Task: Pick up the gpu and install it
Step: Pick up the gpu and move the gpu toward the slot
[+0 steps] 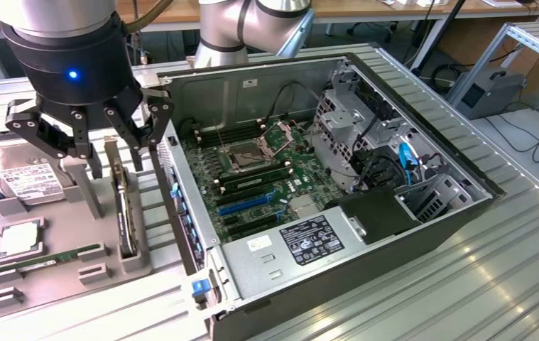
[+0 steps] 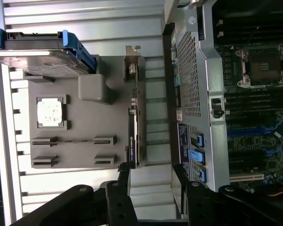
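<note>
In the left part of the exterior view a grey holder (image 1: pixel 70 231) lies on the table (image 1: pixel 439 284). It carries a hard drive (image 1: pixel 25 179), a processor chip (image 1: pixel 18 239) and, lower down, a RAM stick (image 1: pixel 47 261).

Above the holder, in the upper left of the frame, hangs the gripper (image 1: pixel 89 149). Its fingers (image 2: pixel 117 200) are spread wide and hold nothing. Just to the right of the holder's posts, and under the gripper, the gpu (image 1: pixel 123 206) stands on its long edge in a slot of the holder. It is not lifted. In the wrist view the card (image 2: pixel 134 122) appears as a thin dark line between the open fingers, with its metal bracket at the far end.

Directly right of the card rises the side wall of the open computer case (image 1: pixel 241 89). Inside the case, around the centre of the frame, lies the motherboard (image 1: pixel 260 177) with its blue slots (image 1: pixel 246 202).

I think the main risk is the small space. The card is near the case wall on one side and the holder's posts on the other, so a wide finger could strike either of them on the way down. The card is also very thin. If the fingers close off its middle, it may tilt in the grip or jam in its slot.
</note>
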{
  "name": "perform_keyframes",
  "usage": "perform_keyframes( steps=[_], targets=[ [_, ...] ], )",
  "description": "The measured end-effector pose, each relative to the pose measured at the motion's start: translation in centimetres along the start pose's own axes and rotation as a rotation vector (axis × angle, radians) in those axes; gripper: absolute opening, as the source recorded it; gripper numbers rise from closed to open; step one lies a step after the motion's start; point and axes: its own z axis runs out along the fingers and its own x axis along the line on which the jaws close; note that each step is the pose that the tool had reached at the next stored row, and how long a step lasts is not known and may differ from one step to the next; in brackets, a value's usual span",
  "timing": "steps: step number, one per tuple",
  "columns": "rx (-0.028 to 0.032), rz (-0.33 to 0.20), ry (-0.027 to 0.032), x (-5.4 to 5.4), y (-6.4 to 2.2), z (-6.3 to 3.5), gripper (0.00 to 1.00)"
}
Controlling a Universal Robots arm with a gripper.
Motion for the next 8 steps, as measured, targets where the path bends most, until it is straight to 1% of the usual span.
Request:
perform_keyframes(
  steps=[8],
  targets=[
    [-0.0001,0.000,-0.0001,0.02,0.03,0.44,0.48]
  ],
)
